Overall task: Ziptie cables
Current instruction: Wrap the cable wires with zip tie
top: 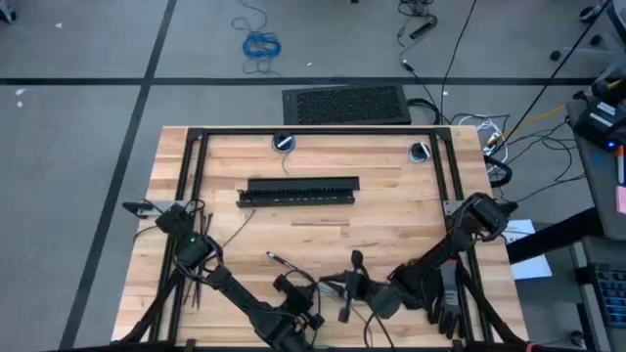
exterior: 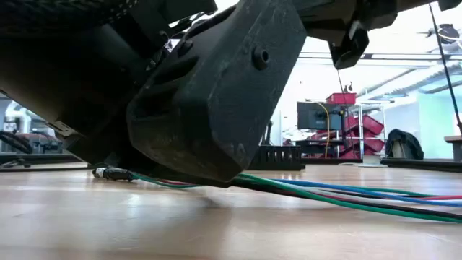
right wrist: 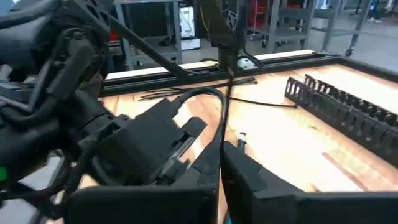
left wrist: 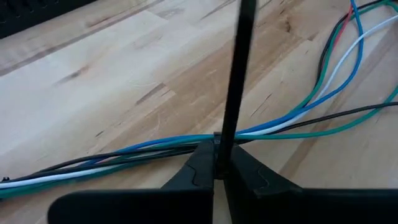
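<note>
The cables (left wrist: 155, 146) are thin blue, green, white and black wires. They lie on the wooden table, joined at a dark end (exterior: 108, 173) and splayed toward the other end (exterior: 404, 196). My left gripper (left wrist: 217, 173) is right at the bundle, near the table's front edge (top: 298, 318), and is shut on a dark ziptie (left wrist: 239, 62). My right gripper (right wrist: 221, 158) is close beside it (top: 347, 293), shut on a thin dark strip (right wrist: 219, 106). That strip arches over toward my left gripper's body (right wrist: 143, 149). My left gripper pinches the ziptie between its two fingertips, at the strip's lower part (left wrist: 225, 146). The strip runs straight away from the fingers and crosses the cable bundle. Whether it goes under the wires cannot be told. My right gripper has the thin strip (right wrist: 222, 134) between its two fingers, and the fingers come in low over the table. From the hold the strip rises and bends over to the side. Which end of it this is cannot be told.
A long black toothed bar (top: 298, 191) lies across the table's middle. Black frame rails (top: 313, 131) run along the far and side edges. Loose thin dark strips (right wrist: 158, 95) lie on the table near the left arm's base.
</note>
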`<state>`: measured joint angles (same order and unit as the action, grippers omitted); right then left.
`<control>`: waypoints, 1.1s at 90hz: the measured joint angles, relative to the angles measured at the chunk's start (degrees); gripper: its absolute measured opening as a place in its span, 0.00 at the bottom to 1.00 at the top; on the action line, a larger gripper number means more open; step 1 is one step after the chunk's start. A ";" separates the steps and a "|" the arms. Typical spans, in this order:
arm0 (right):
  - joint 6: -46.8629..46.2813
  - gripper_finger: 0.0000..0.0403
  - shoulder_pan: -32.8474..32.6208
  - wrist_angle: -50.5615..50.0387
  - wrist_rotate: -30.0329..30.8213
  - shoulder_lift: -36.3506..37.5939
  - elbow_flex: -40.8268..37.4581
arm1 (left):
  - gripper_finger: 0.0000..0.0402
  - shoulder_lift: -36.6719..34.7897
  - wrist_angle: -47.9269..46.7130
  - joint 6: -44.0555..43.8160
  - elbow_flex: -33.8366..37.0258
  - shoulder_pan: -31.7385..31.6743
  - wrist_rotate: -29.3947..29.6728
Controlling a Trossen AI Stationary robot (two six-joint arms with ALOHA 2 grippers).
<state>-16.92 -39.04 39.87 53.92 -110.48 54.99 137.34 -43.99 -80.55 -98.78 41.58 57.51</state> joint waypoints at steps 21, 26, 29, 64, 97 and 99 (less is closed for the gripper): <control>4.70 0.00 -0.07 -0.79 2.47 -0.08 -0.05 | 0.04 1.11 0.57 -0.11 0.00 -0.04 0.75; 5.67 0.00 -0.03 -1.12 2.92 -0.15 -0.08 | 0.04 1.91 1.73 -0.11 0.00 -0.04 0.78; 6.27 0.00 -0.07 -1.24 3.68 -0.17 -0.10 | 0.04 2.37 2.65 -0.11 -0.02 -0.07 0.92; 11.81 0.00 -0.12 -3.22 6.37 2.41 -0.14 | 0.04 4.48 6.33 -0.11 -0.13 -0.04 1.04; 18.34 0.00 -0.12 -2.69 10.21 5.82 -0.14 | 0.04 4.52 6.43 0.37 -0.11 -0.05 1.05; 18.20 0.00 -0.10 -2.64 9.91 5.90 -0.14 | 0.04 4.52 6.49 1.46 -0.08 -0.02 1.08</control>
<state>1.28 -39.14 37.23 63.83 -104.57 54.85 141.86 -37.50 -79.09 -98.87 41.56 58.59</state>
